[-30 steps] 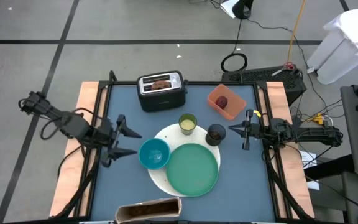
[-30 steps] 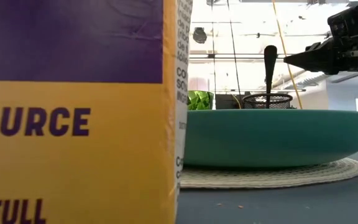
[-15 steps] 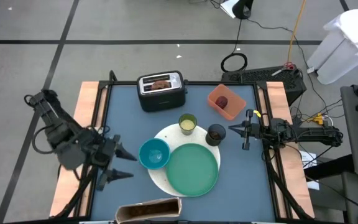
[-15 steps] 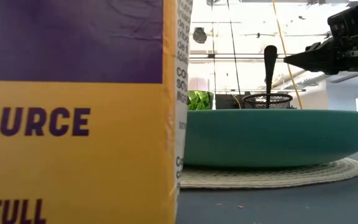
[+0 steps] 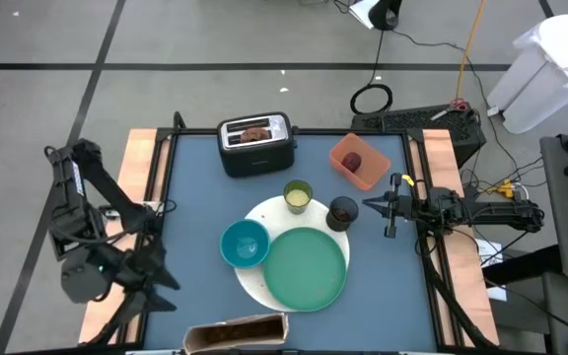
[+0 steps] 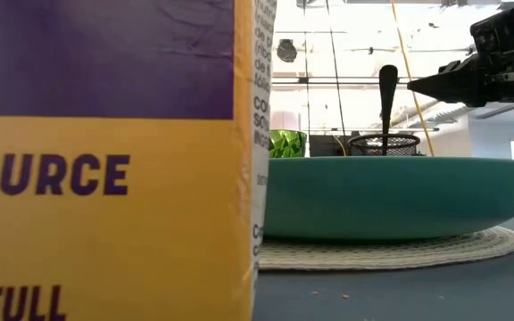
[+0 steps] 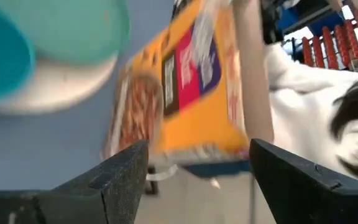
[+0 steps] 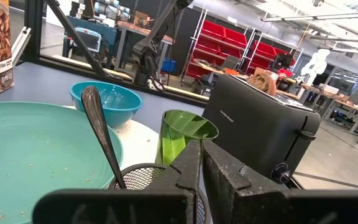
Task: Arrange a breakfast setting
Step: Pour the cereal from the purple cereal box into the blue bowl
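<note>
A blue table [image 5: 195, 187] sits in a workshop. The left gripper [image 5: 156, 286], fingers spread and empty, hangs by the near-left edge; it should clear the bowl [image 5: 245, 243] widely. The right gripper [image 5: 371, 207] is closed beside the cup [image 5: 342, 211], whose spoon [image 8: 101, 137] stands nearly upright, handle up.

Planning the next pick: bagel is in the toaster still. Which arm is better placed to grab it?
Probably right. The right gripper hovers shut beside the black cup, nearer the toaster holding the bagel. The left gripper sits open at the table's near-left edge, farther off.
</note>
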Robot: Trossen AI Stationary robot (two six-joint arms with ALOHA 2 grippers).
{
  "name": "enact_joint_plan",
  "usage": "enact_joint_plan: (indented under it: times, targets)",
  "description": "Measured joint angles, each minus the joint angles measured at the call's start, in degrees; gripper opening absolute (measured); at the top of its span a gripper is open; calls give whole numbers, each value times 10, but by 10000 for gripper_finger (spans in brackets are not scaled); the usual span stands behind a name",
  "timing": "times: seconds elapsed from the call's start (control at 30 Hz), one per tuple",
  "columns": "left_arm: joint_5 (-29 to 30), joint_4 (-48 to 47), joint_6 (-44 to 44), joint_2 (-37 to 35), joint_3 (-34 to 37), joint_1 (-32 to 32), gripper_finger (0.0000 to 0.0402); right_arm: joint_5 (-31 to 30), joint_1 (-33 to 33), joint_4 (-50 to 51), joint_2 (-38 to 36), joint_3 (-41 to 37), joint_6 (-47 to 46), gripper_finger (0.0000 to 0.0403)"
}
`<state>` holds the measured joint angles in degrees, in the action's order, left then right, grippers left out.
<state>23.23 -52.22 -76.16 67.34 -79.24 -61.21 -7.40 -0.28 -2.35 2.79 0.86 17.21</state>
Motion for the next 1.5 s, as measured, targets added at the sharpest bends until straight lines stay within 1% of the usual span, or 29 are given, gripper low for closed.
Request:
enact_joint_plan:
  times: [0.13, 0.3, 0.57, 0.73, 0.93, 1.17, 1.37, 1.5]
  targets:
    - [-16, -15, -76, 28, 0, -33, 285, 0, 0, 0, 0, 0, 0, 13]
    - [-23, 1, -111, 91, 0, -58, 285, 0, 0, 0, 0, 0, 0, 13]
    - [-42, 64, -113, 197, 0, -72, 285, 0, 0, 0, 0, 0, 0, 13]
    - [-41, 64, -110, 241, 0, -71, 285, 0, 0, 0, 0, 0, 0, 13]
    - [-34, 58, -109, 265, 0, -71, 285, 0, 0, 0, 0, 0, 0, 13]
    - [30, 57, -71, 268, 0, -71, 285, 0, 0, 0, 0, 0, 0, 13]
    - [50, 57, -47, 268, 0, -76, 285, 0, 0, 0, 0, 0, 0, 13]
    - [60, 57, -50, 268, 0, -84, 285, 0, 0, 0, 0, 0, 0, 13]
